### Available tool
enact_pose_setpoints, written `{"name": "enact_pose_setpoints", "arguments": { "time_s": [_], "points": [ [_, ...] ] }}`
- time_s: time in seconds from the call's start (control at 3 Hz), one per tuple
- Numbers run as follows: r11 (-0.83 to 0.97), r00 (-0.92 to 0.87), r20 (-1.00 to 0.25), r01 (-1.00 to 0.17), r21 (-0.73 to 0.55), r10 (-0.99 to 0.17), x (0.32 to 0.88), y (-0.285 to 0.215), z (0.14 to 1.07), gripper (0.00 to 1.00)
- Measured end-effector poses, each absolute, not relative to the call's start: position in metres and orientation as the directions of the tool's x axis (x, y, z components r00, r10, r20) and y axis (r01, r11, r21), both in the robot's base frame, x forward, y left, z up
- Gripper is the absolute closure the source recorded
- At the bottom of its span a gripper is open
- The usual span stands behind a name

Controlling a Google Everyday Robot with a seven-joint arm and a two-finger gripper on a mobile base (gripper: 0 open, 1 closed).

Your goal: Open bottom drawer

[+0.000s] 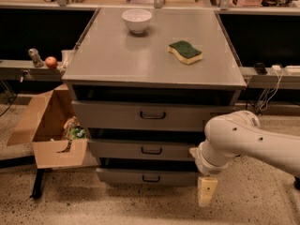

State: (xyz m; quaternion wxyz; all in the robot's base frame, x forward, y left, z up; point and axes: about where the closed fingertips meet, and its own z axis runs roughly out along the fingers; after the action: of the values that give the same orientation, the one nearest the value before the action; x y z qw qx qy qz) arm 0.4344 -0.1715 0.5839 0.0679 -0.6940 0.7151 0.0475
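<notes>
The bottom drawer (145,176) is the lowest and narrowest grey front of the cabinet, closed, with a small dark loop handle (151,178) at its centre. My white arm reaches in from the right. My gripper (206,191) hangs down at the arm's end, just right of the bottom drawer's right end, near the floor. It is about half the drawer's width right of the handle and not touching it.
A mid-sized drawer (145,149) and a wide top drawer (145,115) sit above. On the cabinet top (117,60) are a white bowl (137,20) and a green-yellow sponge (185,52). An open cardboard box (49,128) stands on the floor at left.
</notes>
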Motion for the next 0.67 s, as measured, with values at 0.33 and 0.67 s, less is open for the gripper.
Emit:
{"name": "enact_pose_setpoints", "arguments": {
  "time_s": [0.33,0.67],
  "points": [
    [0.028,-0.023,-0.165,-0.999,-0.028,-0.986,0.434,-0.171,0.580,0.00],
    [0.015,-0.009,-0.170,-0.999,-0.033,-0.985,0.434,-0.167,0.567,0.00]
  ]
}}
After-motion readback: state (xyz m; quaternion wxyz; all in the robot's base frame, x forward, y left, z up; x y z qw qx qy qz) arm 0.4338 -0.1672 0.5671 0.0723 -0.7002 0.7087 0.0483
